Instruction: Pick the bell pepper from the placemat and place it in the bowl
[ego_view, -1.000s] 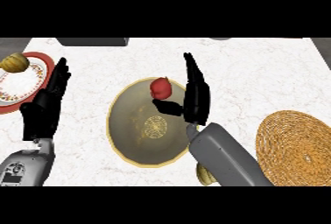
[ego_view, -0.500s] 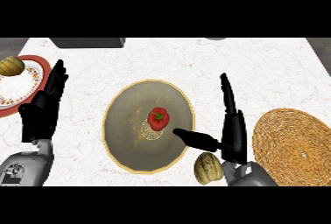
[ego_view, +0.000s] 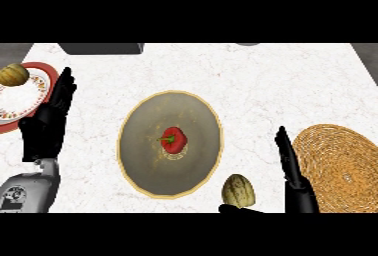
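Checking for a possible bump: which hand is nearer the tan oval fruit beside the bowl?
Right. The right hand stands just right of the tan fruit; the left hand is far left, beyond the bowl.

On the counter (ego_view: 280, 85) I see the bell pepper (ego_view: 173, 140) in the bowl (ego_view: 144, 125), the placemat (ego_view: 343, 165) to its right, a plate (ego_view: 15, 102) far left, a fruit (ego_view: 238, 191) just before the bowl.

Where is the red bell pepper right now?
In the head view, the bell pepper lies at the centre of the bowl, with the open right hand and the woven placemat to its right.
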